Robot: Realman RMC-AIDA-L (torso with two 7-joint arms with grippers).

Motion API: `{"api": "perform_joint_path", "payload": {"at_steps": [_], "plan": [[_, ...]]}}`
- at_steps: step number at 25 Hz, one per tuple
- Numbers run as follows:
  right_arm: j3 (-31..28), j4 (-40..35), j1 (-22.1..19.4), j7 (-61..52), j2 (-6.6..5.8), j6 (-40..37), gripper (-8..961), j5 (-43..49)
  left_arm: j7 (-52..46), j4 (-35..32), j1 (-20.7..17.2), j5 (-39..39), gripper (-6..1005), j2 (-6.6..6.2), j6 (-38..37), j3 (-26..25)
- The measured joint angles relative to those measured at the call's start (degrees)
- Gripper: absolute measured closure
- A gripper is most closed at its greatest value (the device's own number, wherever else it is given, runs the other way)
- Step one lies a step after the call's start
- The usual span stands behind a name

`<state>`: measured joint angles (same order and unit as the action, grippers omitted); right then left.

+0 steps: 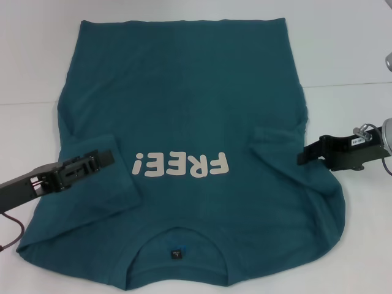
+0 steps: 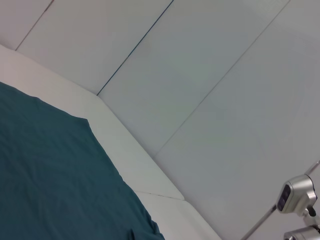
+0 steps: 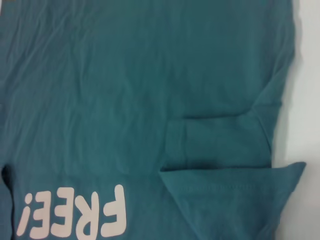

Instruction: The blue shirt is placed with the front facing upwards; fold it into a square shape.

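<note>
**Blue shirt with both sleeves turned in, right sleeve adjustment coming next**

Blue shirt (image 1: 184, 122) is lying flat and face up on the white worktop (image 1: 343, 55), filling most of the head view. Its collar is sitting nearest the robot, with a small dark neck label (image 1: 176, 253) showing inside it, and its hem is lying at the far edge. The pale "FREE!" lettering (image 1: 182, 165) is reading upside down from the robot's side.

Both short sleeves are lying folded inward over the chest. The left sleeve (image 1: 98, 177) is resting as a flap beside the lettering, and the right sleeve (image 3: 220, 145) is showing as a rumpled flap with one corner sticking up.

The left gripper (image 1: 98, 160) is hovering over the left sleeve flap, and the right gripper (image 1: 306, 153) is hovering at the right sleeve's edge. Whether either pair of jaws is open or closed cannot be told.

Judging by this layout, the sleeve-folding step is finishing, and the body is not yet folded. The next move is likely calling for the right gripper to take and adjust the right sleeve, before a side edge or the hem is laid over the middle without dragging the sleeve flaps loose, keeping the edges parallel so the result is coming out square.
</note>
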<state>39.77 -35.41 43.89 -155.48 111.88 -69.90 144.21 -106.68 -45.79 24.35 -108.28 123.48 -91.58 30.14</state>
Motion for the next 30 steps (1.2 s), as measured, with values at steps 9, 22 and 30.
{"api": "perform_joint_path", "payload": {"at_steps": [9, 22, 30], "plan": [[0.30, 0.14, -0.11, 0.00, -0.07, -0.15, 648, -0.14, 0.02, 0.00, 0.00, 0.00, 419, 0.00, 0.00, 0.00], [4.24, -3.10, 0.49, 1.70, 0.45, -4.17, 941, 0.14, -0.14, -0.07, -0.30, 0.00, 419, -0.09, -0.01, -0.35], [10.17, -9.41, 0.74, 1.60, 2.04, -7.97, 926, 0.20, -0.10, -0.02, -0.71, 0.00, 418, -0.17, 0.00, -0.68]]}}
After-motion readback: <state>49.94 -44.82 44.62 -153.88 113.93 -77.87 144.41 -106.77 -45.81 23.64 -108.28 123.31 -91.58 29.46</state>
